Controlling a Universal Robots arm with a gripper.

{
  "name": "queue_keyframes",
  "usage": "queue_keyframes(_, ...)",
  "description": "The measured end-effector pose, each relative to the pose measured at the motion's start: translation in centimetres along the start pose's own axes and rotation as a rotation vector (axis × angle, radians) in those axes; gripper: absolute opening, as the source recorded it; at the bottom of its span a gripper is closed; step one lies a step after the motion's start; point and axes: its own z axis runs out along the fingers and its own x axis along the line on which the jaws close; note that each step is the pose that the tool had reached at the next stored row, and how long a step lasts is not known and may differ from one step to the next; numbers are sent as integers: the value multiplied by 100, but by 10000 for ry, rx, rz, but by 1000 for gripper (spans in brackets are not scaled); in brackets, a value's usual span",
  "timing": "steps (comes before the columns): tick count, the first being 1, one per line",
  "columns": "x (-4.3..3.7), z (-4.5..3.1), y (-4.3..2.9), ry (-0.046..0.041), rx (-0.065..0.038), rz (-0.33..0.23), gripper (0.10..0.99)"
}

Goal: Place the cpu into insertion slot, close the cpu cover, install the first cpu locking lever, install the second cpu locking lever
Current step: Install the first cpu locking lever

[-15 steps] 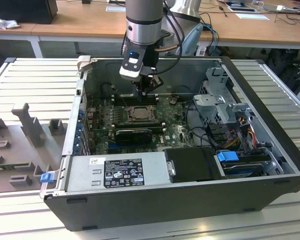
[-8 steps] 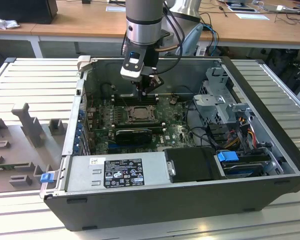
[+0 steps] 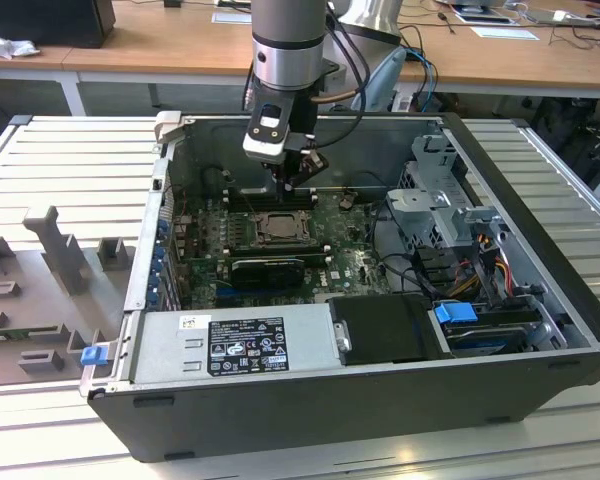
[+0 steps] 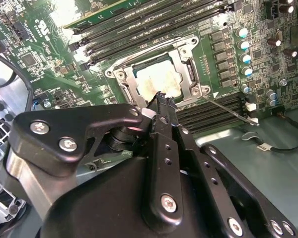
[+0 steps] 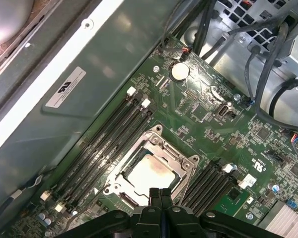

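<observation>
Cpu (image 5: 148,173) sat in slot (image 3: 277,228), cover (image 5: 183,159) down over it. Gripper (image 5: 160,194) pressed together, empty, tip at the slot's edge. Lever (image 4: 228,110) looked unlatched, so likely first lever step; calls for pushing that thin rod down under its catch

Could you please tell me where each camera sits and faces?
Exterior view: outside the open computer case, looking down inside; arm and hand show.
First wrist view: on the arm, looking past the shut hand at the chip.
Second wrist view: on the arm, behind the hand, facing the chip.
Both wrist views share chip and hand.
</observation>
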Motion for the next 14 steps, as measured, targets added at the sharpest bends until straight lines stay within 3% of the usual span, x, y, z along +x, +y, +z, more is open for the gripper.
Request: queue_keyframes(14, 0, 0, 0, 15, -9, -532, 106)
